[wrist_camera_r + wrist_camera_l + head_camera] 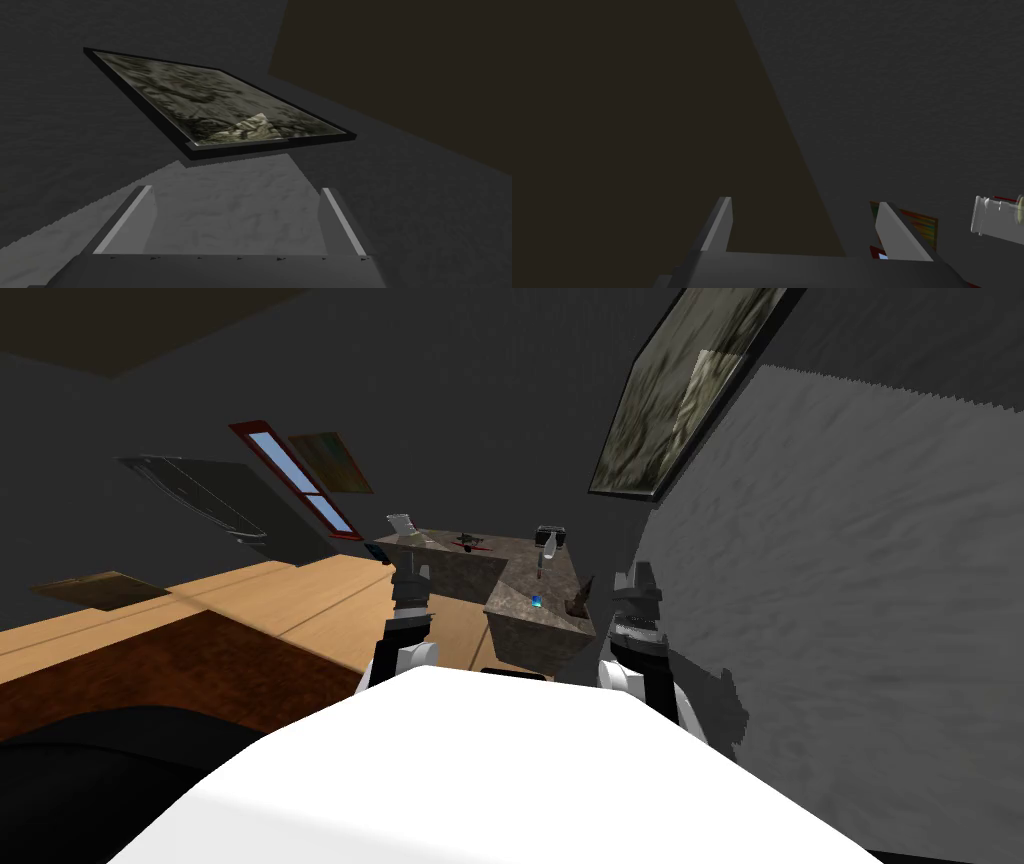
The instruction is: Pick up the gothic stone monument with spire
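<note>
One spired monument (pixel 581 599) stands on the stone counter (pixel 520 630) — our left gripper (pixel 805 200) and right gripper (pixel 236 187) flank that counter, both spread open.

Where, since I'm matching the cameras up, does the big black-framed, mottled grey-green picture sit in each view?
Head view: the big black-framed picture hangs upper right, on the side wall.
Right wrist view: the picture sits straight beyond the right gripper.
Left wrist view: faces a different wall, bearing a small colourful picture.
Shared landmark: the pale wall patch next to the frame.
</note>
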Controlling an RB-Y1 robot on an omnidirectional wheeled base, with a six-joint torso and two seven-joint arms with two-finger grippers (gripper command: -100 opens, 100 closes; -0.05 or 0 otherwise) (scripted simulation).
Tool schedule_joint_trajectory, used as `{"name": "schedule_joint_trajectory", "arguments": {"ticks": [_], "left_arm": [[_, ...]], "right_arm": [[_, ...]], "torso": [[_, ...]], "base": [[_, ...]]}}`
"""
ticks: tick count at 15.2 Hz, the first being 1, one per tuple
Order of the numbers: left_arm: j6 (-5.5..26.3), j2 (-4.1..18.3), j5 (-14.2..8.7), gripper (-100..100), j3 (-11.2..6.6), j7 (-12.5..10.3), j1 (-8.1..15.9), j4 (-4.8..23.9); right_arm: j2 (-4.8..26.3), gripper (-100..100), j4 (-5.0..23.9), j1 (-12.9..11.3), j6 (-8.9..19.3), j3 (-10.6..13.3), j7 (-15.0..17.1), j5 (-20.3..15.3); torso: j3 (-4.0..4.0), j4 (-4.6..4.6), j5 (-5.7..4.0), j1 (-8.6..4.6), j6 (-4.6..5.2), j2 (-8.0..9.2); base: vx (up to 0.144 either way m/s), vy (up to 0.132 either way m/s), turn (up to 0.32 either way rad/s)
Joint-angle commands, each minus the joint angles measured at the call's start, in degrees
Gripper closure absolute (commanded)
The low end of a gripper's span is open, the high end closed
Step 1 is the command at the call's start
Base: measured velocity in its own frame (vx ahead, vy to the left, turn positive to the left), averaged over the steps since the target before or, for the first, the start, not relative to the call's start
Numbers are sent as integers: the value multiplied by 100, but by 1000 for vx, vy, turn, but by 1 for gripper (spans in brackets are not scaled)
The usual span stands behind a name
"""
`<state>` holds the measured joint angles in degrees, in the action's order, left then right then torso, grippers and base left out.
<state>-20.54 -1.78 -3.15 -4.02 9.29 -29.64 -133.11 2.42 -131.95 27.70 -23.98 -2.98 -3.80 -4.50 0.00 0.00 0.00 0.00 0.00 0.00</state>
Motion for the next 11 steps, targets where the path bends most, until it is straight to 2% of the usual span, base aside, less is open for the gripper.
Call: {"name": "schedule_joint_trajectory", "arguments": {"ticks": [1, 9, 11], "left_arm": [[0, 0, 0, 0, 0, 0, 0, 0], [0, -1, 0, 0, 1, 0, 0, 0], [0, 0, 0, 0, 1, 0, 0, 0]], "right_arm": [[219, -100, 59, 8, 43, -22, -35, -51], [1111, -100, 581, 86, 437, -231, -352, -518], [1232, -100, 674, 100, 509, -269, -409, -603]], "torso": [[0, 0, 0, 0, 0, 0], [-3, -1, 4, 19, -1, -4], [-2, -1, 4, 19, -1, -3]], "base": [[1, 8, 19], [5, 41, 60], [7, 43, 36]]}}
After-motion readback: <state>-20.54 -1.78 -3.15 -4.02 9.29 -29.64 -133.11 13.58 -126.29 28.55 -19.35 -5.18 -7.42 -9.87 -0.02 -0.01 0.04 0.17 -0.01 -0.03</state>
